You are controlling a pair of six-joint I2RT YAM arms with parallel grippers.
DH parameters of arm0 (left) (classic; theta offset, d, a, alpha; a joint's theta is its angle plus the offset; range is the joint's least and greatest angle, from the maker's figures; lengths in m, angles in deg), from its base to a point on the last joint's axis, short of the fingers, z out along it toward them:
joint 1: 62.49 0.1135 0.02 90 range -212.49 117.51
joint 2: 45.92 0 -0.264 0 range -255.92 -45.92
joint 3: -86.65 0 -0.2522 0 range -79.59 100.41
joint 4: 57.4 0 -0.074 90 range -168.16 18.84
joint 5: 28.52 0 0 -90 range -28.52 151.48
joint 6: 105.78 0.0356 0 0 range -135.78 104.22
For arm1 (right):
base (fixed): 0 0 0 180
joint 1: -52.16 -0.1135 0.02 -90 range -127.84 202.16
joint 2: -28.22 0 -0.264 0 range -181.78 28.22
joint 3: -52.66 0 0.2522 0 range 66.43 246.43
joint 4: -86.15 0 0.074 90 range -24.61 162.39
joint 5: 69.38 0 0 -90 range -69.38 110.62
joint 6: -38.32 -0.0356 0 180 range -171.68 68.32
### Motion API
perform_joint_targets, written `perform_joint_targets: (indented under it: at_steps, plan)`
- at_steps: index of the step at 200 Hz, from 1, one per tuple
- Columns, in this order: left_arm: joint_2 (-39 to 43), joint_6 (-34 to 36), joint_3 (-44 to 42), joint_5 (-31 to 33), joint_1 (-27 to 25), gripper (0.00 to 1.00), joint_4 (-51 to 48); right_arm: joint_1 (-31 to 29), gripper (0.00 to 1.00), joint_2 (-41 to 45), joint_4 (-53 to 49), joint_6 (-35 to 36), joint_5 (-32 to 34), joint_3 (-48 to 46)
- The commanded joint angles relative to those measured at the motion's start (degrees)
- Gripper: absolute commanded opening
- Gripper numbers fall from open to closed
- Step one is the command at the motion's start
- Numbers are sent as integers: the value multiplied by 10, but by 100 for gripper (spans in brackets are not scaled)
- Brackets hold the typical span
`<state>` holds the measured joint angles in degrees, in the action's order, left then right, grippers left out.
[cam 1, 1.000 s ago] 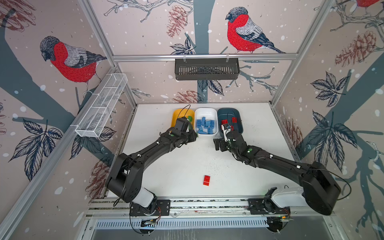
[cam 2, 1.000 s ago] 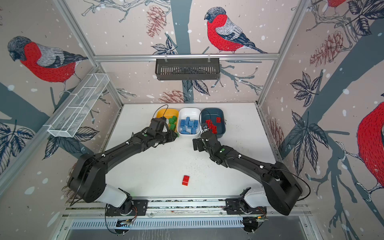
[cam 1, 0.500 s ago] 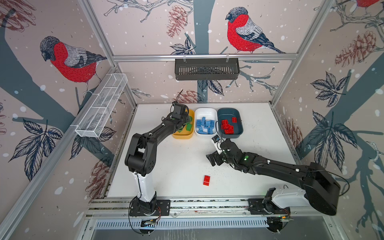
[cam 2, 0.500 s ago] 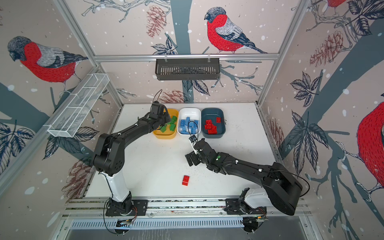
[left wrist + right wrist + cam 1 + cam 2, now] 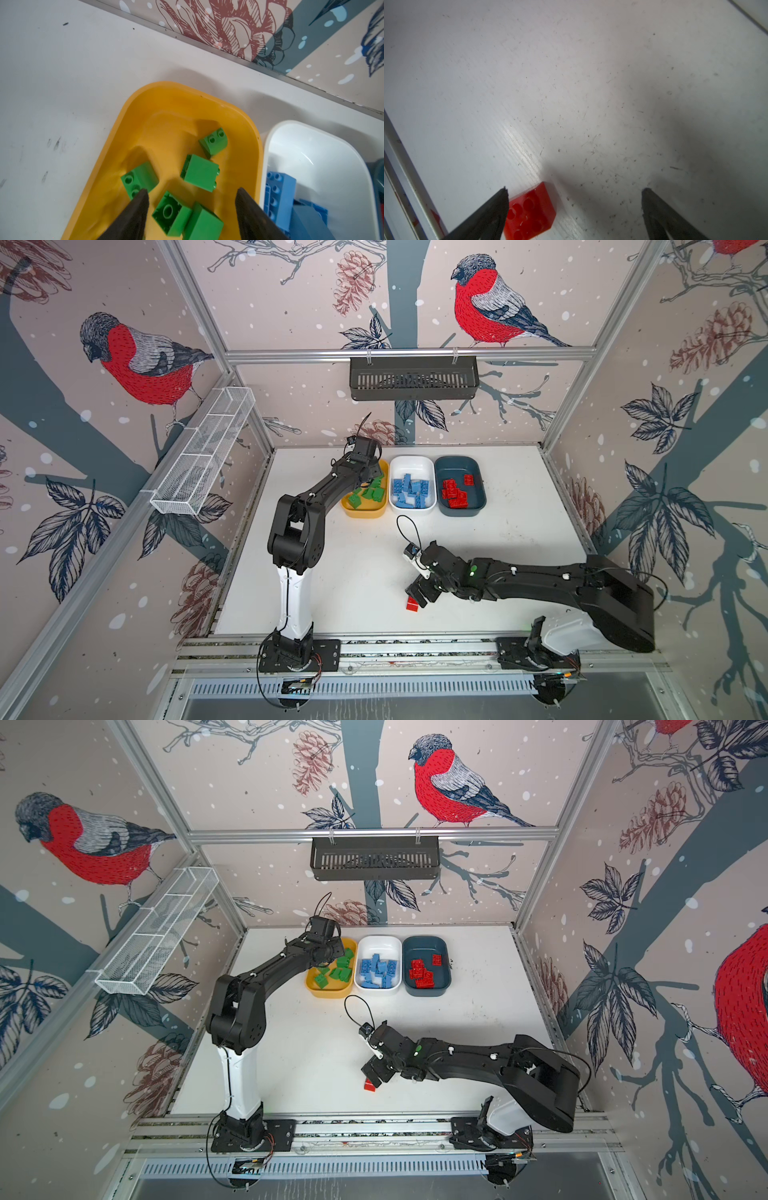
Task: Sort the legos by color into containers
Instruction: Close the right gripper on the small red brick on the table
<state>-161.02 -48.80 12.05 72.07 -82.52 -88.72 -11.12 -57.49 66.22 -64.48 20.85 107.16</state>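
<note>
One red lego beside right hand

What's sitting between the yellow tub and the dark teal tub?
The white tub, holding the light blue legos, sits between them; both top views show it.

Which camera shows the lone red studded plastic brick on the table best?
The right wrist view: the small red studded plastic brick is close, its studs clear, one corner behind the open right pincer. Both top views show it only as a small red patch at that pincer's tip. The left wrist view misses it.
</note>
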Motion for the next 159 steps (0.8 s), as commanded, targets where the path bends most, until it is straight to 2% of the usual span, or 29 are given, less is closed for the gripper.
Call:
perform_joint_targets:
  at_steps: [1, 53, 78, 90, 105, 127, 159]
  plan:
    - [41, -2, -38, -35, 1, 76, 37, -18, 100, -25, -34, 15, -4, 18]
    - [109, 0, -111, -34, 7, 85, 57, -46, 98, -18, -79, -26, 6, 24]
    - [119, 2, -128, -35, 10, 87, 54, -50, 91, -25, -156, -157, 63, 68]
    - [124, 1, -141, -35, 11, 89, 61, -55, 87, -31, -186, -230, 69, 87]
    - [130, 0, -159, -40, 12, 91, 72, -73, 85, -36, -195, -285, 68, 99]
    - [129, 1, -172, -53, 16, 92, 82, -84, 81, -64, -197, -318, 69, 126]
    - [128, 5, -185, -65, 21, 93, 87, -96, 74, -132, -262, -344, 94, 173]
